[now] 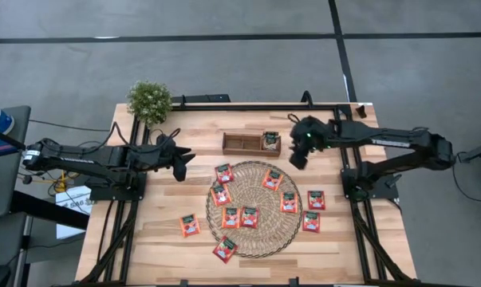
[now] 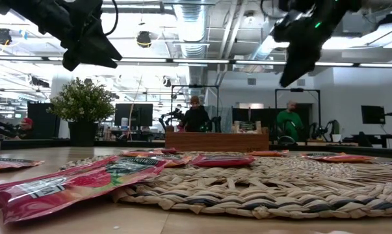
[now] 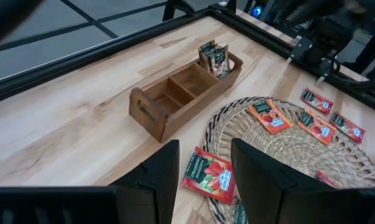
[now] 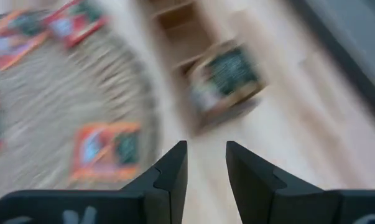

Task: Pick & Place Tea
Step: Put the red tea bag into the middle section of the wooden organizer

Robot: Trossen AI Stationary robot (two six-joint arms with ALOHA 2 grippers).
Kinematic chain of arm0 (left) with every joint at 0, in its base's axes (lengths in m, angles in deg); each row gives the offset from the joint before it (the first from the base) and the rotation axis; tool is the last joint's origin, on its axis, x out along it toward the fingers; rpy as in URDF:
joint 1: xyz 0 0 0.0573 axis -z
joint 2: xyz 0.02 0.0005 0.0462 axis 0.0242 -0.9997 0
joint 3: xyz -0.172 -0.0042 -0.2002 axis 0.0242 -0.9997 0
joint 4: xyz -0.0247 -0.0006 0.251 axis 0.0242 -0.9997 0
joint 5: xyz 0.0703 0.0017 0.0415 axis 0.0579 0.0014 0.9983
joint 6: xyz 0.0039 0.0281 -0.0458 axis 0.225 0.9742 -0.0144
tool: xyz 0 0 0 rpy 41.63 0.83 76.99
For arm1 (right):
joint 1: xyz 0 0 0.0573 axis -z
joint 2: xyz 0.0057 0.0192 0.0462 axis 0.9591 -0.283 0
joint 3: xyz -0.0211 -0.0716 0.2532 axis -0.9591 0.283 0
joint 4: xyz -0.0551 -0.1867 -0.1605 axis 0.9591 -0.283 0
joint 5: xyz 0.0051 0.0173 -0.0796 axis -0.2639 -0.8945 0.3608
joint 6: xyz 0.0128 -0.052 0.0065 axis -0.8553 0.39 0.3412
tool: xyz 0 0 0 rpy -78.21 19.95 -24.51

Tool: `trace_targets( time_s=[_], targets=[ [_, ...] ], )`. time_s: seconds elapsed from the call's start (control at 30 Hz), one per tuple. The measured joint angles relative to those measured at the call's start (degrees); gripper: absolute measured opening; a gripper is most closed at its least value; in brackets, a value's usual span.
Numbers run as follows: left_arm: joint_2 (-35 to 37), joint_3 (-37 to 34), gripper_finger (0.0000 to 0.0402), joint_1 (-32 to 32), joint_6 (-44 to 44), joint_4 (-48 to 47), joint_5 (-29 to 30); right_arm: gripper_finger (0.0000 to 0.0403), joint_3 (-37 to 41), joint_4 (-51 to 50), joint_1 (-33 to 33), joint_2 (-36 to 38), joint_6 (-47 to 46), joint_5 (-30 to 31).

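1. The left gripper [image 1: 179, 170] hangs above the table [image 1: 144, 231], just off the mat's [image 1: 266, 239] edge, fingers [image 3: 161, 171] partly open and empty.
2. The right gripper [image 1: 297, 160] hovers beside the wooden tray [image 1: 240, 144], its fingers [image 4: 173, 168] narrowly parted with nothing between them.
3. Red tea packets [image 1: 249, 217] lie scattered on the mat (a few rest on bare wood), and some stand in the tray's end compartment.

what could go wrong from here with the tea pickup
1. The sachets lie flat on the bumpy woven mat, so the open left gripper could scrape weave and miss a sachet.
2. Some sachets overlap, so two might lift together.
3. The right gripper hangs beside the wooden tray; a low swing could knock it.
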Motion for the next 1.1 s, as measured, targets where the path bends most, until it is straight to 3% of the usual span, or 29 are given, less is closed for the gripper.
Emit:
trace_targets(
  time_s=[0.33,0.57,0.8,1.1],
  targets=[
    [0.0,0.0,0.0137,0.0,0.02,-2.73,0.0,0.0102,-0.54,-15.69,-16.63,8.83,-17.75,-1.29],
    [-0.37,0.0,0.0137,-0.01,-0.03,-4.42,0.0,0.0102,-0.38,-24.83,-27.56,7.51,-25.21,-1.29],
    [-3.34,0.0,0.0137,0.0,-0.35,-4.66,-0.01,0.0102,3.71,-24.25,-33.26,1.6,-24.26,-1.25],
    [-9.41,0.0,0.0137,0.0,-1.7,-4.08,-3.75,0.0102,10.97,-15.15,-35.1,-4.42,-20.61,-1.17]
  ],
)
